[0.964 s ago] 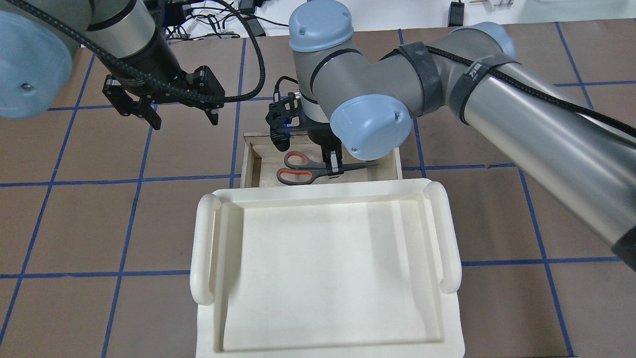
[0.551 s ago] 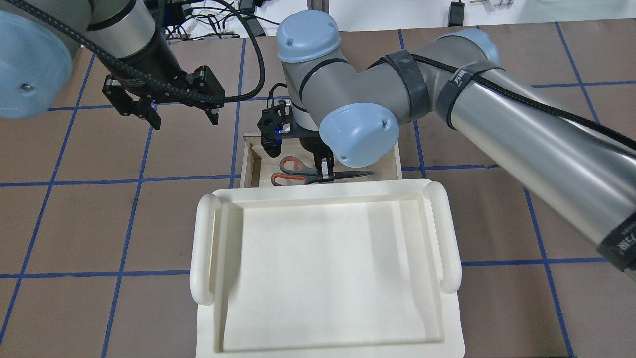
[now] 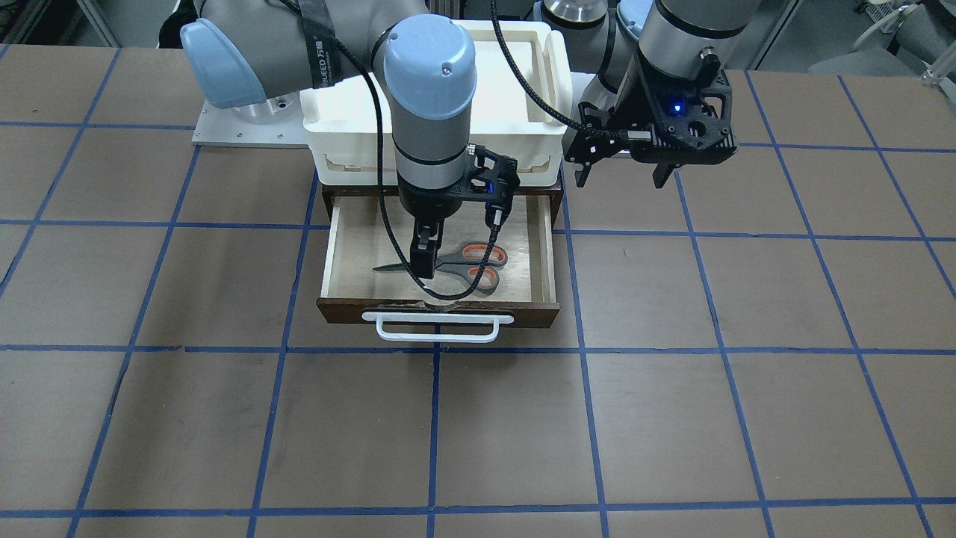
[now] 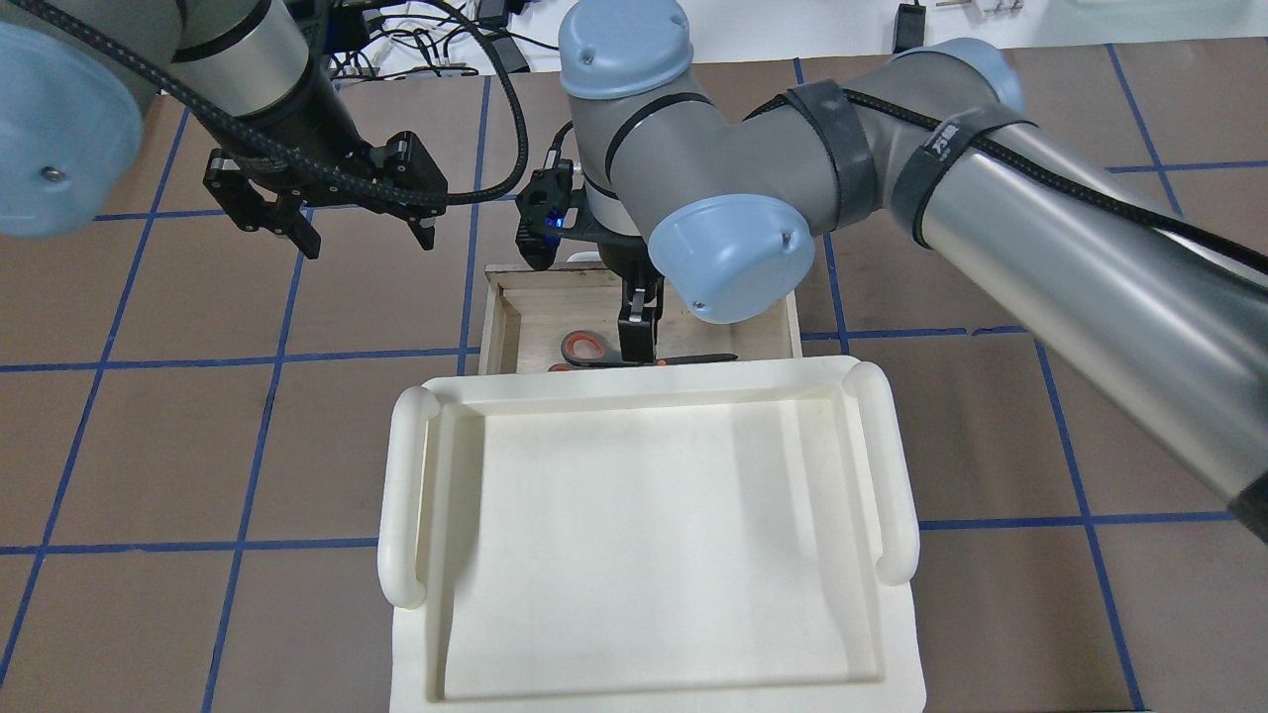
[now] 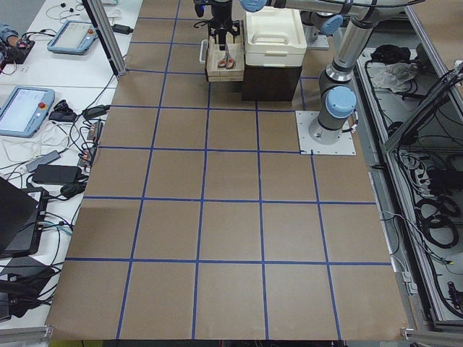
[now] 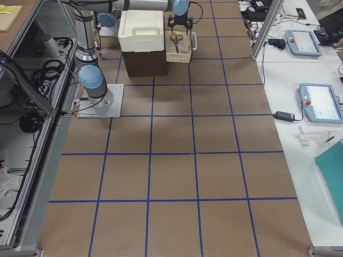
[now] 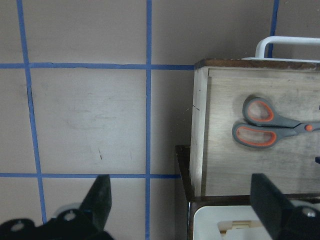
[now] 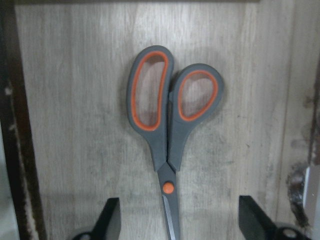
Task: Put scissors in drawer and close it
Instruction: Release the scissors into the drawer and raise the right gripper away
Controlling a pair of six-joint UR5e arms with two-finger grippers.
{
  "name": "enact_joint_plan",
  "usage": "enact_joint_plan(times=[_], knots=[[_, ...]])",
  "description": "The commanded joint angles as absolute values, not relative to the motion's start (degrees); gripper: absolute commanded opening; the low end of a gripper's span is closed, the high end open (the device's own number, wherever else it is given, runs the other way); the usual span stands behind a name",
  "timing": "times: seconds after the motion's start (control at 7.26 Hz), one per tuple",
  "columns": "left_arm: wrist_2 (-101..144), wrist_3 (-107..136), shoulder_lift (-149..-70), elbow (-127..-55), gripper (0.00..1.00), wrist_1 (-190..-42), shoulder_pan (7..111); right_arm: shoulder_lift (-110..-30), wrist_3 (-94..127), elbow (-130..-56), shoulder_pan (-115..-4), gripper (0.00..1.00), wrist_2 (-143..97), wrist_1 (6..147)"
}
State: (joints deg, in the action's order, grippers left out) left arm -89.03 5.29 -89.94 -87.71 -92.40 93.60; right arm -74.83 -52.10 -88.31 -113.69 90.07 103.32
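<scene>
The scissors (image 8: 167,115), orange-and-grey handled, lie flat on the plywood floor of the open drawer (image 3: 336,254); they also show in the front view (image 3: 467,265) and the overhead view (image 4: 584,349). The drawer's dark front panel carries a white bar handle (image 3: 437,327). My right gripper (image 8: 182,217) hangs just above the scissors' blades with its fingers (image 8: 111,220) wide apart, touching nothing; it shows in the front view too (image 3: 423,258). My left gripper (image 4: 369,241) is open and empty, hovering over the table beside the drawer's side, as its own view (image 7: 182,200) shows.
A cream-white plastic tray (image 4: 406,495) sits on the dark cabinet the drawer slides out of, and its rim hides part of the scissors from overhead. The brown table (image 3: 672,411) with blue tape lines lies in front of the drawer.
My right gripper came down into the drawer with the scissors and has let go of them; they now lie on the drawer floor. The left arm has not moved.
</scene>
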Motion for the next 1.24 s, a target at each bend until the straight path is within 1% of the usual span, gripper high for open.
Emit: enact_joint_plan(times=[0.0, 0.28, 0.41, 0.69, 0.83, 1.1], knots=[[-89.0, 5.3, -90.0, -87.7, 1.00, -92.5, 93.7, -79.2, -31.5, -88.0, -107.7, 1.00, 89.3, 103.1], [-88.7, 8.1, -93.0, -87.3, 1.00, -89.6, 94.0, -83.0, -12.4, -88.0, -101.6, 1.00, 89.8, 102.7], [-88.3, 12.3, -95.4, -86.8, 0.99, -82.8, 94.8, -84.5, -2.7, -88.1, -99.1, 1.00, 89.5, 100.6], [-88.7, 13.3, -102.4, -84.0, 0.97, -76.3, 98.7, -87.2, -0.3, -88.0, -94.7, 1.00, 90.3, 94.4], [-88.8, 14.2, -106.4, -81.2, 0.97, -73.4, 100.6, -90.0, -0.3, -88.0, -91.7, 1.00, 90.5, 91.5], [-90.0, 20.7, -116.1, -74.9, 0.97, -70.8, 105.9, -92.3, -1.0, -88.1, -88.9, 1.00, 91.6, 88.5]])
